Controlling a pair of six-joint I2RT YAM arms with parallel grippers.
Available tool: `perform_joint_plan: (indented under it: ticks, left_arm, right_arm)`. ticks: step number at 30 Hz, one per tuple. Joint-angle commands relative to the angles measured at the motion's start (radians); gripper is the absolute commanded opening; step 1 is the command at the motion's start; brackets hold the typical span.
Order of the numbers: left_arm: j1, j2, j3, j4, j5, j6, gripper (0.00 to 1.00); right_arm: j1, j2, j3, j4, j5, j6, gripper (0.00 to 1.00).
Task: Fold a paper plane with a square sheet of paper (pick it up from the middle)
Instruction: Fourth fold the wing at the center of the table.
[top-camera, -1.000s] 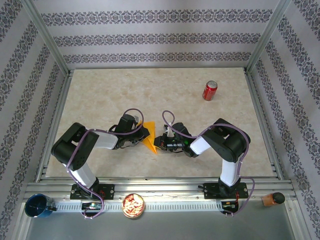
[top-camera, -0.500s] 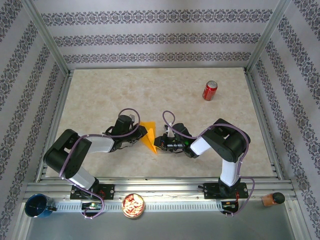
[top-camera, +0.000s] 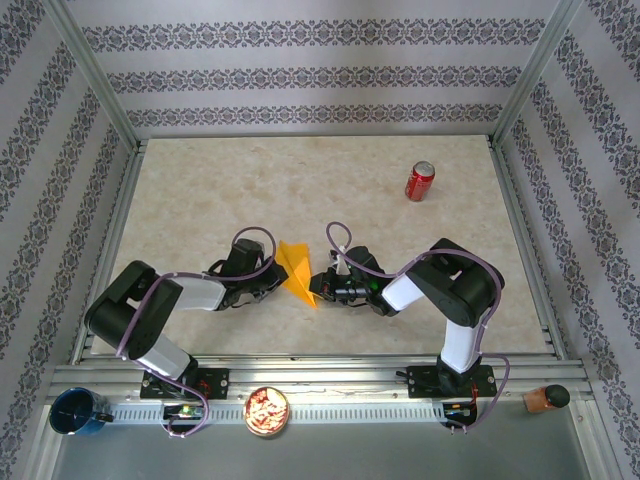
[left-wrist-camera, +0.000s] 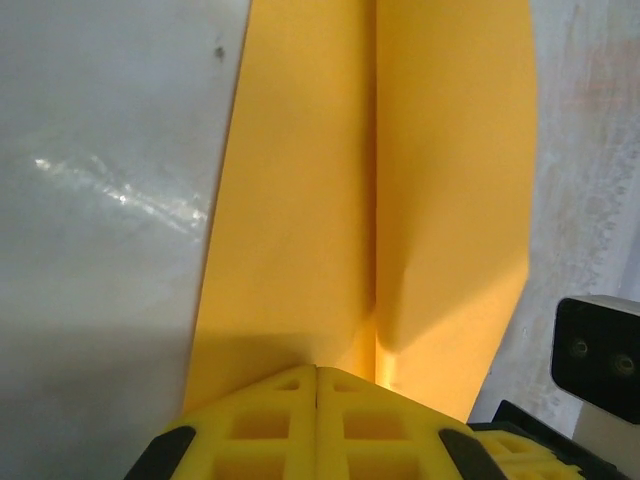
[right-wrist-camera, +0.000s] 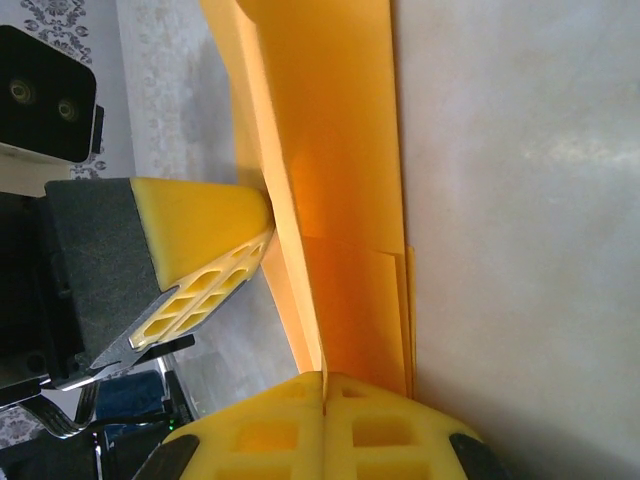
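The paper plane (top-camera: 297, 272) is a narrow, creased orange-yellow dart lying on the table between the two grippers, point toward the near edge. My right gripper (top-camera: 318, 288) is shut on its raised centre ridge; in the right wrist view the ridge (right-wrist-camera: 340, 150) runs straight into the seam of the gripper (right-wrist-camera: 322, 378). My left gripper (top-camera: 277, 275) is shut, with its tips against the plane's left wing (left-wrist-camera: 300, 200). From the left wrist its gripper (left-wrist-camera: 318, 372) shows closed pads with paper spreading beyond them. The left fingers (right-wrist-camera: 215, 235) touch the paper's edge.
A red soda can (top-camera: 419, 181) stands at the far right of the table. On the near rail sit a blue cup (top-camera: 78, 410), a bowl of snacks (top-camera: 267, 410) and a brown object (top-camera: 545, 398). Metal frame posts and patterned walls enclose the table.
The paper kept about the same narrow dart shape. The left gripper slid slightly toward the near edge along the wing, and the left arm drew back to the left. The right gripper stayed put.
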Motion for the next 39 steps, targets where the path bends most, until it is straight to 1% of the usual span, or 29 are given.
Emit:
perform_joint_plan:
  ticks: [1,8,11,19,23,28,34,39]
  left_arm:
    - [-0.016,-0.022,-0.02,-0.033,-0.022,-0.026,0.04]
    - [-0.031,-0.042,-0.043,-0.039,-0.056,-0.04,0.04]
    - [-0.032,-0.055,-0.041,-0.04,-0.055,-0.03,0.04]
    - [-0.032,-0.1,0.011,-0.059,-0.035,0.034,0.06]
    - [-0.031,-0.103,0.058,-0.047,0.007,0.079,0.08]
    - [-0.031,-0.031,0.122,-0.02,0.055,0.101,0.07]
    - [-0.029,0.064,0.144,0.044,0.06,0.068,0.06]
    - [-0.025,0.096,0.148,0.052,0.046,0.06,0.05]
  right_arm:
    - [0.014,-0.004,-0.023,-0.076,0.031,-0.016,0.02]
    - [0.019,-0.011,-0.022,-0.089,0.028,-0.016,0.02]
    - [0.02,-0.003,-0.008,-0.123,0.006,-0.032,0.02]
    - [0.02,0.019,0.0,-0.127,-0.009,-0.036,0.02]
    - [0.02,0.021,0.008,-0.152,-0.01,-0.042,0.02]
    - [0.018,0.022,0.006,-0.153,-0.008,-0.042,0.02]
    - [0.017,0.022,0.009,-0.166,-0.012,-0.044,0.02]
    - [0.012,0.021,0.006,-0.171,-0.011,-0.045,0.02]
